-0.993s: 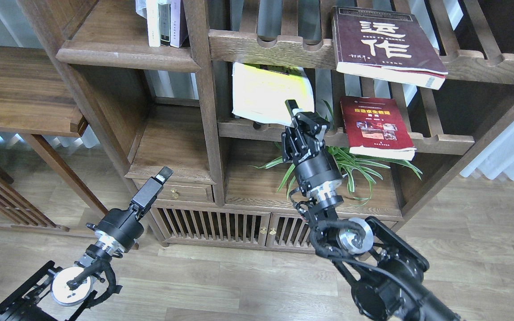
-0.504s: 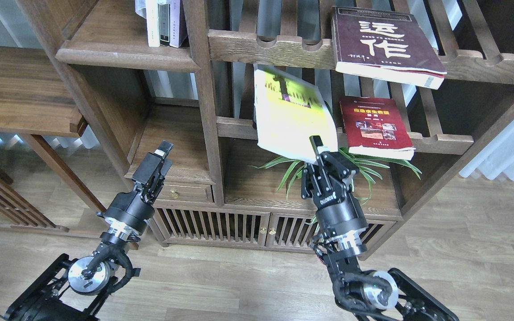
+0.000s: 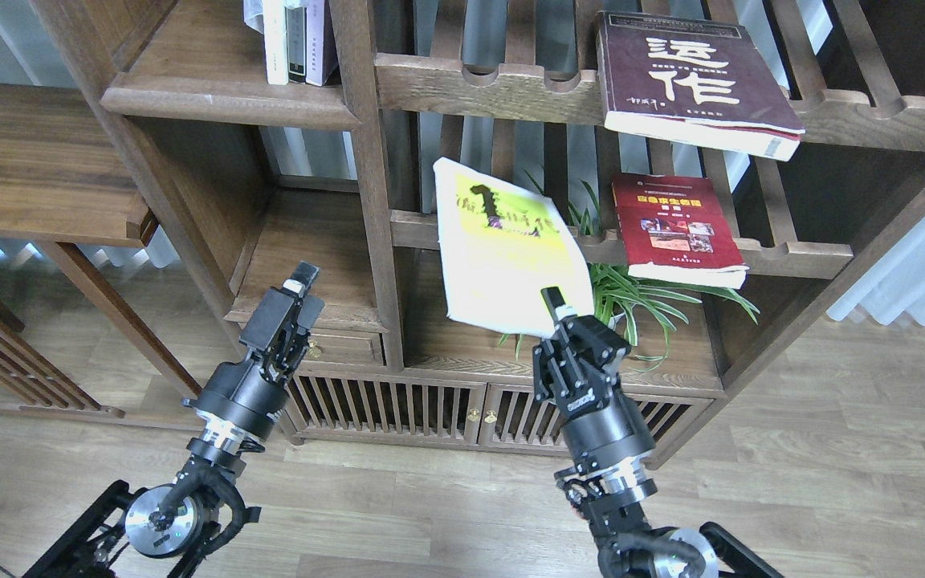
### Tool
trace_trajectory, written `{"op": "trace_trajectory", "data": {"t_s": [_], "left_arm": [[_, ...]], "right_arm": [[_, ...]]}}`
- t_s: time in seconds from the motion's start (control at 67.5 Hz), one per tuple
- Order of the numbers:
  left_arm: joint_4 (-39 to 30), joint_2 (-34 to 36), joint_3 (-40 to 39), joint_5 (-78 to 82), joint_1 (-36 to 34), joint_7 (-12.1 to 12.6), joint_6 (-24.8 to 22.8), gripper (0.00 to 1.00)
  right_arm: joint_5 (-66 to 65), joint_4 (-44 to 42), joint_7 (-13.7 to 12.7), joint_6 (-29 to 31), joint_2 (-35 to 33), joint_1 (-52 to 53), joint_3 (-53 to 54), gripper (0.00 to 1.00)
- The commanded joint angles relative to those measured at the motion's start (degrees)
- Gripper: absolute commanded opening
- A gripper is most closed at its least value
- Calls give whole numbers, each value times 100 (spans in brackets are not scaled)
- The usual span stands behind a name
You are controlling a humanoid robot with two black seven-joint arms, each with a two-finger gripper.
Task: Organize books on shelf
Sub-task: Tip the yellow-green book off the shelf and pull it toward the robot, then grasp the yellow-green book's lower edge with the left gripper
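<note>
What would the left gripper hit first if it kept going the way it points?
Probably the bookcase: the left gripper points up and slightly right at the low shelf just beyond it. Depth is unclear.

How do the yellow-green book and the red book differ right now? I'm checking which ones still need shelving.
The yellow-green book is held in the air by the right gripper, tilted; the red book lies flat on a slatted rack, untouched. The yellow-green cover looks larger in view. Both are paperbacks, cover up.
</note>
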Motion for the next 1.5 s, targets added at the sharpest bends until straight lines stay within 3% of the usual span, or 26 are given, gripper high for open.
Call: {"op": "trace_trajectory", "data": {"t_s": [0.0, 0.459, 0.548, 0.682, 0.815, 1.052, 1.185, 1.482], "left_arm": [[-121, 19, -67, -183, 207, 2, 0, 96], [89, 1021, 215, -764, 330, 81, 0, 95], [116, 1188, 232, -764, 497, 300, 0, 94], [221, 1311, 232, -869, 576, 828, 0, 93], [239, 1460, 127, -1088, 541, 1232, 0, 81], [292, 1900, 188, -1159, 533, 1382, 0, 83], [292, 2242, 398, -1518, 524, 1697, 0, 84], [397, 2243, 812, -1889, 419, 1698, 0, 84]], "right_arm": [[-343, -437, -6, -2, 57, 3, 5, 5], [-580, -1079, -199, -2, 57, -41, 14, 5], [-616, -1079, -270, -2, 57, -103, -162, 5], [-624, -1070, -278, -2, 57, -112, -391, 5], [-651, -1062, -287, -2, 57, -103, -601, 5], [-660, -1053, -296, -2, 57, -103, -883, 5], [-826, -1035, -296, -2, 57, -103, -962, 6], [-879, -1009, -287, -2, 57, -103, -1428, 7]]}}
